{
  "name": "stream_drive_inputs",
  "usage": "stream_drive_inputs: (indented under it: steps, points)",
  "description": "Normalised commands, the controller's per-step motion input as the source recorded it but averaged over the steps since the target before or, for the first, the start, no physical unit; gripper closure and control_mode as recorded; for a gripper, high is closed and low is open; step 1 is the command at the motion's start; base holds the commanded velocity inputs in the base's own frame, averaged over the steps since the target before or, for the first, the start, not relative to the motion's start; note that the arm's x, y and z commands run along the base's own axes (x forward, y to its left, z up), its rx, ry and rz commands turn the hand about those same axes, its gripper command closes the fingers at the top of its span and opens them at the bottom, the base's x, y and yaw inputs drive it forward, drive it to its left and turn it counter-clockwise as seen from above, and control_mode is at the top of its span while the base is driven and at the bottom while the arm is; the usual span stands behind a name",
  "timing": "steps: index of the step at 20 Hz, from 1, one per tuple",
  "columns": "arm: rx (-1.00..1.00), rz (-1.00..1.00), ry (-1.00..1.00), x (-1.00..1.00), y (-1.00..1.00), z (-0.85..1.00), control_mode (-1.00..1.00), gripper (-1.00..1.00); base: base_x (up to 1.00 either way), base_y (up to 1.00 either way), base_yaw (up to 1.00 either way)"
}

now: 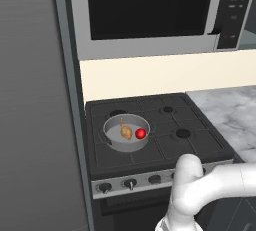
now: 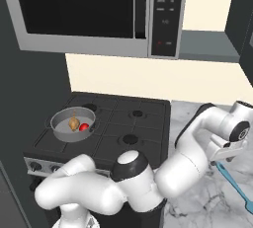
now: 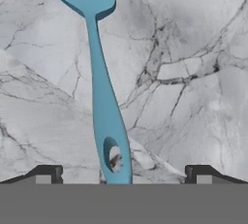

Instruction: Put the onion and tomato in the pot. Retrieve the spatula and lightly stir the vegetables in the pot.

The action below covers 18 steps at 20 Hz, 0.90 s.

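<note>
Teal spatula (image 3: 99,92) lies flat on marble counter (image 3: 193,48), untouched. Onion (image 1: 126,132) and tomato (image 1: 140,133) already sit in the pot (image 1: 126,144) on the stove (image 1: 165,125). Gripper (image 3: 123,173) hangs over the handle, jaws spread wide, empty. Grasp and stirring left.

A home kitchen: a black gas stove (image 1: 150,130) with burners and front knobs sits under a built-in microwave (image 1: 150,10), against a cream wall (image 1: 165,75). To its right runs a marble table (image 1: 230,115).
</note>
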Motion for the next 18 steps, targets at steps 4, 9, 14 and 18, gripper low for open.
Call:
stream_drive_inputs:
  steps: [4, 9, 14, 18]
  points:
    - [0.1, 0.0, 0.0, 0.19, -0.13, 0.0, -1.0, -1.0, 0.0, 0.0, 0.0]
    - [0.06, 0.0, 0.05, 0.23, -0.11, 0.0, -1.0, -1.0, 0.0, 0.0, 0.0]
    - [0.06, 0.0, 0.02, -0.17, -0.01, 0.0, -1.0, -1.0, 0.0, 0.0, 0.0]
    - [0.04, 0.0, -0.04, -0.28, 0.0, 0.0, -1.0, -1.0, 0.0, 0.0, 0.0]
